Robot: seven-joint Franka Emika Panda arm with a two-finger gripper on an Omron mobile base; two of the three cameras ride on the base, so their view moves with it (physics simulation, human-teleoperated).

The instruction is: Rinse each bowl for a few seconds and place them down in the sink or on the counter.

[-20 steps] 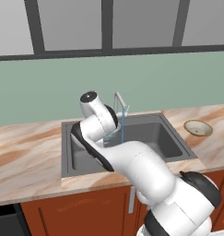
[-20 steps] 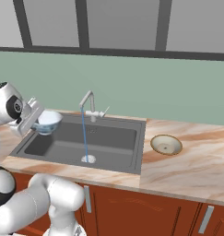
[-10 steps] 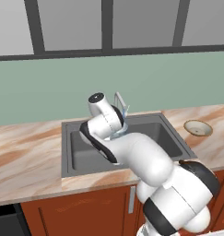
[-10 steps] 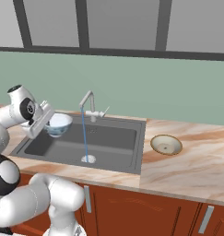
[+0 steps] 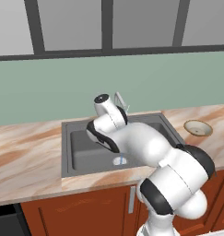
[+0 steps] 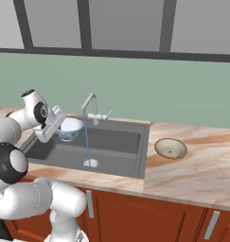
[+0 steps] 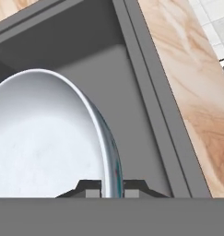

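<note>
My gripper (image 6: 58, 125) is shut on the rim of the glossy pale blue-white bowl (image 6: 71, 128), which hangs over the left part of the dark grey sink (image 6: 117, 144), just left of the water stream. In the hand view the bowl (image 7: 44, 143) is held roughly upright, its rim pinched between the two tips of the gripper (image 7: 111, 190), with the sink floor (image 7: 132, 120) behind it. The shallow beige-tan bowl (image 6: 170, 148) (image 5: 198, 127) rests on the counter (image 6: 192, 165) right of the sink.
The slim silver tap (image 6: 90, 103) runs a thin stream of water (image 6: 87, 142) down to the round drain (image 6: 91, 163). My own arm covers much of the sink (image 5: 81, 150) in the left base view. A green wall and window stand behind the counter (image 5: 26, 156).
The arm has swung the pale bowl rightward over the sink, from near its left edge to close beside the water stream. The beige bowl has stayed put.
</note>
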